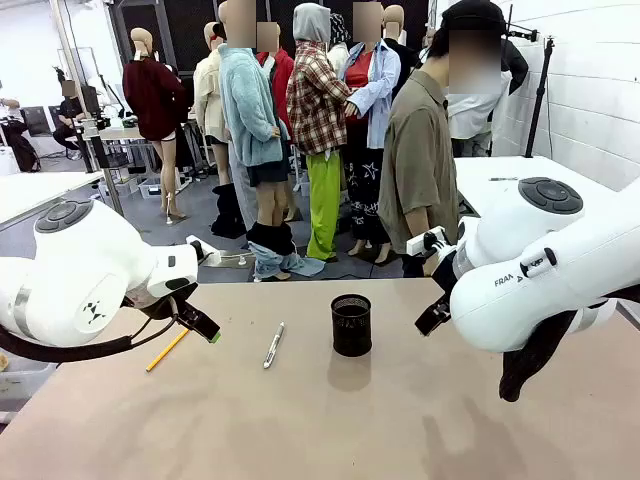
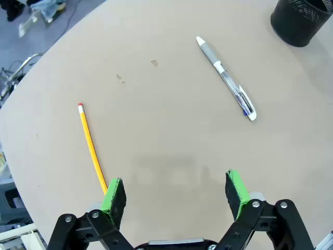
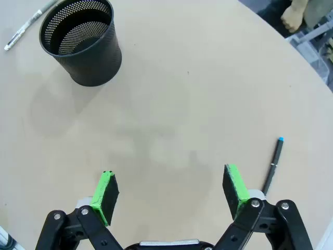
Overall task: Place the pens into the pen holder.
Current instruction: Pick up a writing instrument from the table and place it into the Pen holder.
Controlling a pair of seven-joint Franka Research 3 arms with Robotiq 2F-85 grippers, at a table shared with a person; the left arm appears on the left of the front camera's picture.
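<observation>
The pencil [image 2: 91,148] vanishes at its lower end behind your left tool [image 2: 177,192], the dark pen [image 3: 273,164] behind your right tool [image 3: 171,190]; both tools gape empty. You count one pencil, two pens, and one mesh pen holder [image 1: 351,325] mid-frame on the tabletop [image 1: 300,430].

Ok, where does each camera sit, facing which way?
Front view: fixed between the arms, looking across the table at a person; left arm and right arm show.
Left wrist view: on the left arm, down past the open left pincer at a pencil and silver pen.
Right wrist view: on the right arm, down past the open right pincer at the pen holder and a blue-tipped pen.
Shared: all three show pen holder and silver pen.
</observation>
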